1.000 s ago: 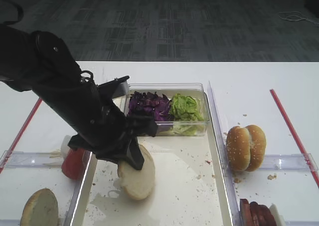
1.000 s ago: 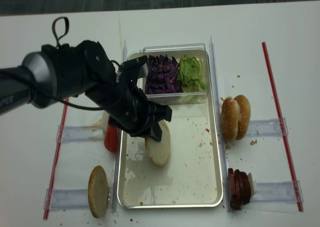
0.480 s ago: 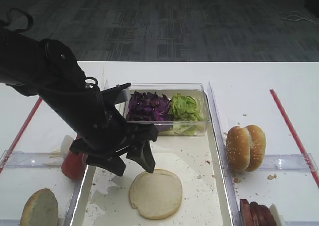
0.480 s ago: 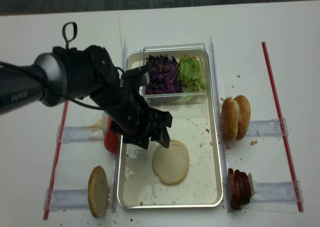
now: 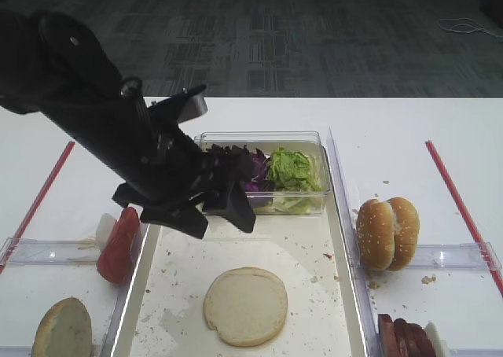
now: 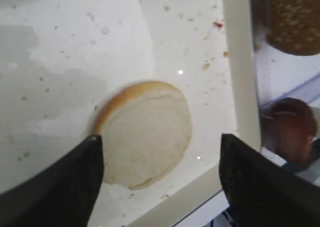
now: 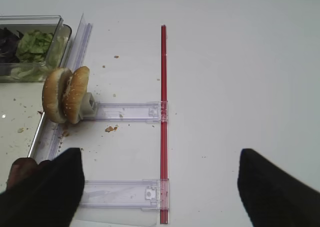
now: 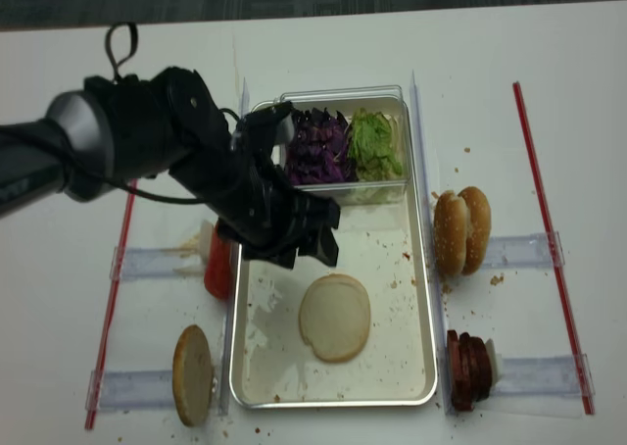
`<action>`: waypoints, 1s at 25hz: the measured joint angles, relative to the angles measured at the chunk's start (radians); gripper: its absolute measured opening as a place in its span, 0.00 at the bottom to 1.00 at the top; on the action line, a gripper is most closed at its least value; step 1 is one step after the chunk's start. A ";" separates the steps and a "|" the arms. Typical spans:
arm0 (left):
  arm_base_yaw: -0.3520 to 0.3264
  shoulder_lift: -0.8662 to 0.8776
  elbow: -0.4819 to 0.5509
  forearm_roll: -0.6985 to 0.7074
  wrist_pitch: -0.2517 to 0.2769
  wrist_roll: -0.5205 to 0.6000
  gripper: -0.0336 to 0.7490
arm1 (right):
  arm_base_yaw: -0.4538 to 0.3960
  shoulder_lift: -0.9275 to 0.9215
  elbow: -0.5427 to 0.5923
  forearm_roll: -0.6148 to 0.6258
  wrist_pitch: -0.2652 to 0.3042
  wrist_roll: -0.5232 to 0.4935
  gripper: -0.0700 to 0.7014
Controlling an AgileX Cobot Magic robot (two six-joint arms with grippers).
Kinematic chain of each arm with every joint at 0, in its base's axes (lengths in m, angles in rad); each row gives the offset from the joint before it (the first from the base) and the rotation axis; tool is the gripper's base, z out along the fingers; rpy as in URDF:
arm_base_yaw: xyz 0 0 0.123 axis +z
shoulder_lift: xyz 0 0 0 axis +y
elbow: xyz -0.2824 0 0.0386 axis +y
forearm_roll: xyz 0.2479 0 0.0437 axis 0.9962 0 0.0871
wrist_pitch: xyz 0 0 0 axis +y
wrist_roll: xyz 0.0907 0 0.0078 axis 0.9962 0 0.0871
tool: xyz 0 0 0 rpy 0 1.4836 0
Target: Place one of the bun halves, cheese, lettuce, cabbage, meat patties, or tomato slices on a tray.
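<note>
The plain bun half (image 5: 245,306) lies flat, cut face up, on the tray (image 5: 330,325), toward the near end and about midway across. The left jaws (image 8: 309,251) hang above the tray just beyond the bun, spread wide and empty; nothing touches the bun. In the left wrist view the bun (image 6: 146,133) shows between the two dark fingers (image 6: 65,187), below them and clear of both. Crumbs speckle the tray around it.

Left of the tray, a second plain bun half (image 5: 63,329) stands on edge on the worktop (image 5: 440,129), and a little farther back the tomato slices (image 5: 118,245) stand just outside the rim. Right of the tray, the meat patties (image 5: 405,337) stand in a row at the near edge, and the sesame bun (image 5: 387,233) stands on edge beyond them.

At the far end of the tray sits a clear box (image 5: 263,139) with cabbage (image 5: 253,171) on its left and lettuce (image 5: 292,171) on its right.

The right jaws (image 7: 160,187) hang over bare worktop, spread wide, holding nothing.
</note>
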 joint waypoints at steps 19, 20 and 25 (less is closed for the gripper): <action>0.000 -0.180 -0.027 0.415 0.134 -0.296 0.67 | 0.000 0.000 0.000 0.000 0.000 -0.002 0.93; 0.000 -0.180 -0.027 0.479 0.154 -0.330 0.67 | 0.000 0.000 0.000 0.000 0.000 -0.002 0.93; 0.000 -0.182 -0.027 0.684 0.247 -0.419 0.67 | 0.000 0.000 0.000 0.000 0.000 -0.002 0.93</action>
